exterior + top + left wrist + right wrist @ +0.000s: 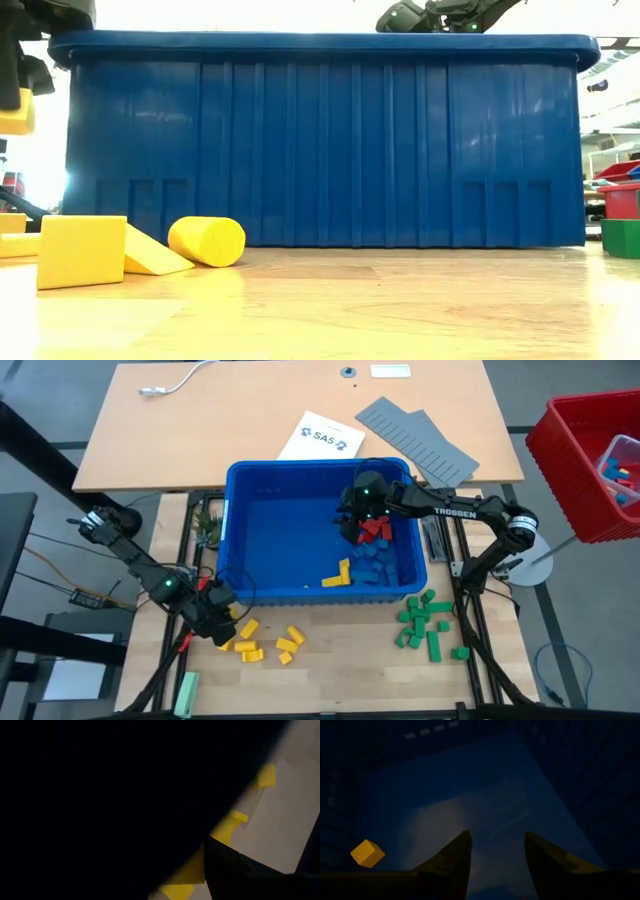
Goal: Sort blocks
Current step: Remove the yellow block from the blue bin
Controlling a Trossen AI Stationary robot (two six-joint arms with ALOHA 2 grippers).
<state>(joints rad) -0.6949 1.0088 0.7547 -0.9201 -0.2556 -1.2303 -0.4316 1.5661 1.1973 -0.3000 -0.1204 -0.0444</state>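
Right pincer [497, 865] inside big blue plastic bin [262, 510], fingers apart, empty, over bare bin floor. Left pincer [222, 622] raised near small yellow plastic bricks [265, 640] on wooden surface [400, 310]; grip unclear. Green bricks [425, 622] heaped right of bin.

A wooden table [330, 675] is carrying a blue bin [240, 530], with yellow blocks [265, 642] and green blocks [425, 622] lying in front of it.

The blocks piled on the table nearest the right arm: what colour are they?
Green blocks, clearest in the high view.
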